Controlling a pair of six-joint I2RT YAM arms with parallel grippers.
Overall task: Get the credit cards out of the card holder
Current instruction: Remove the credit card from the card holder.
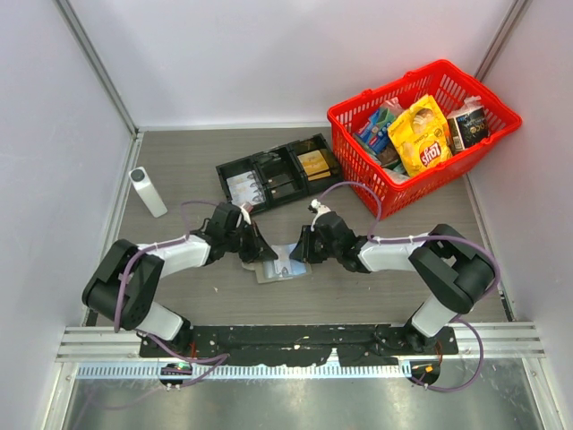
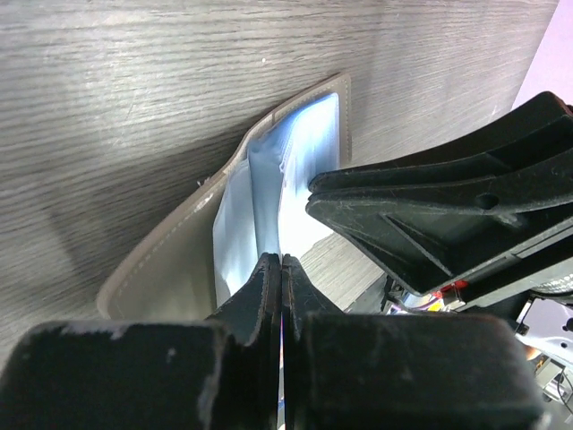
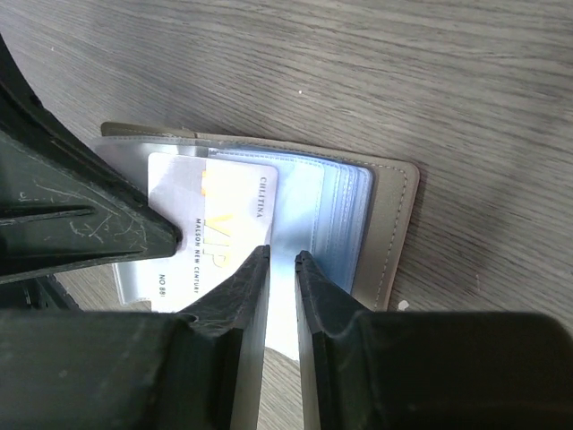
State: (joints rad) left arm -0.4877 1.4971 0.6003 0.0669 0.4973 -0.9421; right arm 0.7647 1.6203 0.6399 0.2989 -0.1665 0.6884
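The card holder (image 1: 280, 267) lies open on the table between my two grippers. Its grey cover (image 3: 394, 224) and pale blue leaves show in the right wrist view. A whitish credit card (image 3: 224, 206) with gold "VIP" print lies on the leaves. My left gripper (image 1: 262, 253) is shut on a thin pale leaf of the holder (image 2: 170, 260), seen edge-on at its tips (image 2: 283, 262). I cannot tell whether that leaf is a sleeve or a card. My right gripper (image 1: 302, 251) hovers over the leaves, jaws narrowly apart (image 3: 283, 255), gripping nothing.
A long black compartmented tray (image 1: 277, 175) holding a gold-yellow rectangle (image 1: 315, 163) stands behind the holder. A red basket (image 1: 421, 134) of snack packs is at the back right. A white upright box (image 1: 148, 191) stands at the left. Walls close in on both sides.
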